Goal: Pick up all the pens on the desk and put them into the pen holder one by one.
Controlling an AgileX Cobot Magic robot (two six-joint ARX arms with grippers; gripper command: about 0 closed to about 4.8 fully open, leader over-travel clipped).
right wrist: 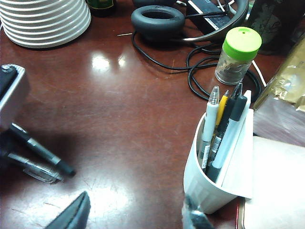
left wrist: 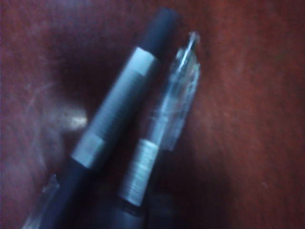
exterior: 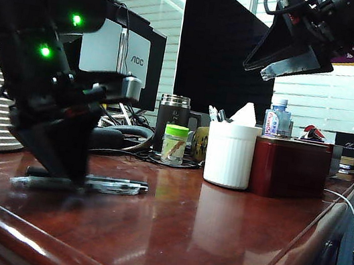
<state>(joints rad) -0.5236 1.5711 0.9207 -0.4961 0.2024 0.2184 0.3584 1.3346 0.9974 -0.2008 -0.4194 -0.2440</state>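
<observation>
Two pens lie side by side on the reddish-brown desk point(exterior: 201, 232) at its left. One is black with a grey label point(left wrist: 119, 109) point(right wrist: 45, 153); the other is clear and silver point(left wrist: 177, 107) point(exterior: 114, 184). My left gripper point(exterior: 64, 178) is down on the desk over their middles. Only one pale fingertip point(left wrist: 43, 205) shows, blurred beside the black pen, so its opening is unclear. My right gripper point(exterior: 255, 69) point(right wrist: 136, 214) hangs open and empty high above the white ribbed pen holder point(exterior: 229, 156) point(right wrist: 209, 183), which has several pens standing in it.
A dark red box point(exterior: 290, 168) stands against the pen holder's right side. Behind it are a green-lidded jar point(exterior: 174, 144), a dark mug point(exterior: 173, 115), headphones point(right wrist: 157, 19) with cables and a monitor. A big white ribbed jug point(right wrist: 45, 21) stands at the far left.
</observation>
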